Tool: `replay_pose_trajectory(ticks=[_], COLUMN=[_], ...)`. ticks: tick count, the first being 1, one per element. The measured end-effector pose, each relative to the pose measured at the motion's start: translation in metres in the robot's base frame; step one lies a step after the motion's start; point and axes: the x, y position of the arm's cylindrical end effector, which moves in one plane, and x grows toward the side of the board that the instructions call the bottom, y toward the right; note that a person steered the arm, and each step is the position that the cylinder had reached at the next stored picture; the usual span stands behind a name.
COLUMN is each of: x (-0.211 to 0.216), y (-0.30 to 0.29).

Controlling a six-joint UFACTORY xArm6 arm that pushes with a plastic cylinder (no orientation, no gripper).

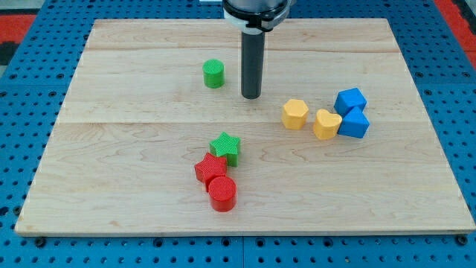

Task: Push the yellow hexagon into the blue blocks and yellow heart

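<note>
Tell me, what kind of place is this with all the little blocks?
Probably a robot lab's test bench. A wooden board lies on a blue pegboard full of holes, my tip rests on the board between the green cylinder and the yellow hexagon, and small practice blocks are scattered about.

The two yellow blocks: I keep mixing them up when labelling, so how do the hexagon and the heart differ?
The yellow hexagon has flat faceted sides; the yellow heart has a notched top. The hexagon stands alone with a small gap to the heart, while the heart sits against the blue blocks. The hexagon lies nearer my tip, which is to its left in the view. Both share the same yellow and similar size.
</note>
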Motion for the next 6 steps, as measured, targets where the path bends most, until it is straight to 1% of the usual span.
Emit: replay_pose_trajectory(ticks=[2,4,6], x=[0.059,0.058,0.058], y=[-0.001,0.102,0.102])
